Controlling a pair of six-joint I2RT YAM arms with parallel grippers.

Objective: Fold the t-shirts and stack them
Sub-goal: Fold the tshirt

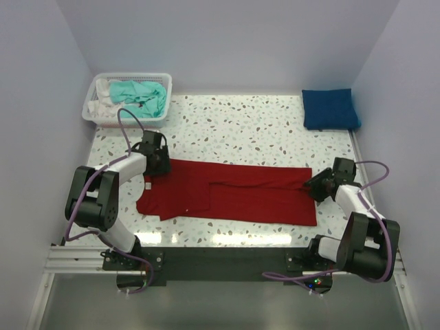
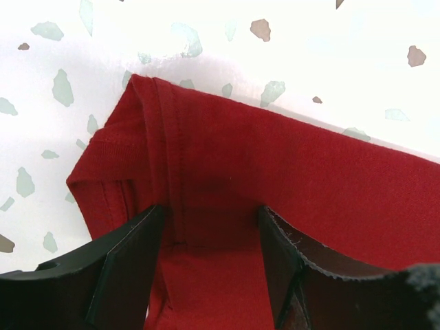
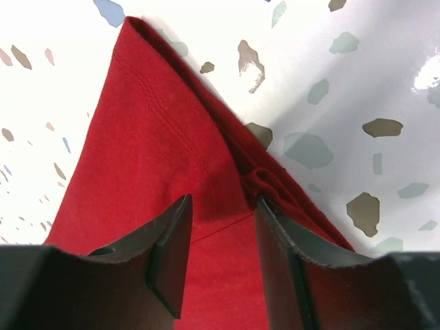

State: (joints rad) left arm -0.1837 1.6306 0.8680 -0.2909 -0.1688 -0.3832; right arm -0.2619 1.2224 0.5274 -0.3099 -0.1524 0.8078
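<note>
While the deep red t-shirt point(image 1: 234, 196) lies stretched across the middle of the speckled table point(image 1: 240, 130), partly folded over itself lengthwise, we see the left gripper point(image 1: 162, 167) at its far left corner, fingers point(image 2: 130, 261) parted and straddling a hemmed fold without squeezing it. The right gripper point(image 1: 311, 184) sits at the shirt's right edge with red cloth between its fingers point(image 3: 165, 254); whether they pinch it we cannot tell. The royal blue t-shirt point(image 1: 330, 108) rests folded at the table's far right corner, the teal t-shirt point(image 1: 141, 93) crumpled in the white basket point(image 1: 95, 114) far left.
</note>
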